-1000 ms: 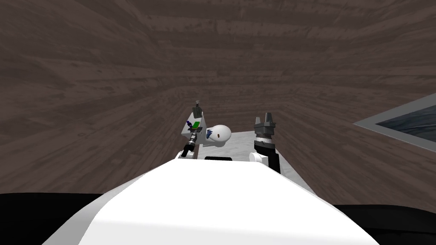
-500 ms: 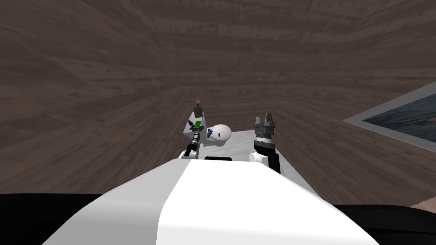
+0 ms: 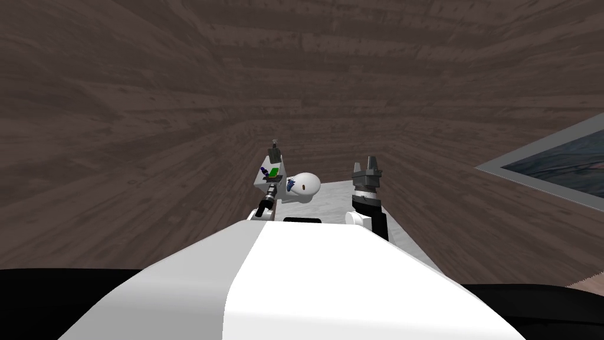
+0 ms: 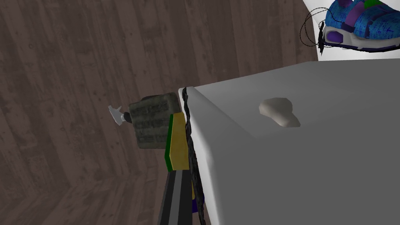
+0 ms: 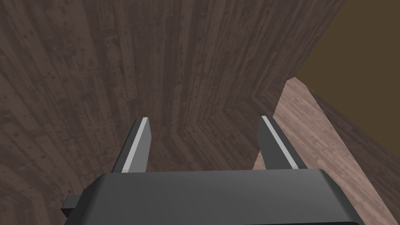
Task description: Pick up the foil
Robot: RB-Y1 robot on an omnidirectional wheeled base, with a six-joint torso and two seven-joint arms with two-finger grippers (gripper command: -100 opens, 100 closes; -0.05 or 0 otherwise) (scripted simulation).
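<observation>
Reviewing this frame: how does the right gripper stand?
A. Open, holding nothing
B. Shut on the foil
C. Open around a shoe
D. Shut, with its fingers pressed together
A: in the right wrist view, the right gripper has its two fingers standing well apart above the dark body, with no object between them.

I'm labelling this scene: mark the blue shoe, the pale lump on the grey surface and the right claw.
blue shoe (image 4: 371, 25), left wrist view, on its blue upper.
pale lump (image 4: 278, 110), left wrist view, on its top.
right claw (image 5: 204, 118), right wrist view, midway between its open fingertips.
</observation>
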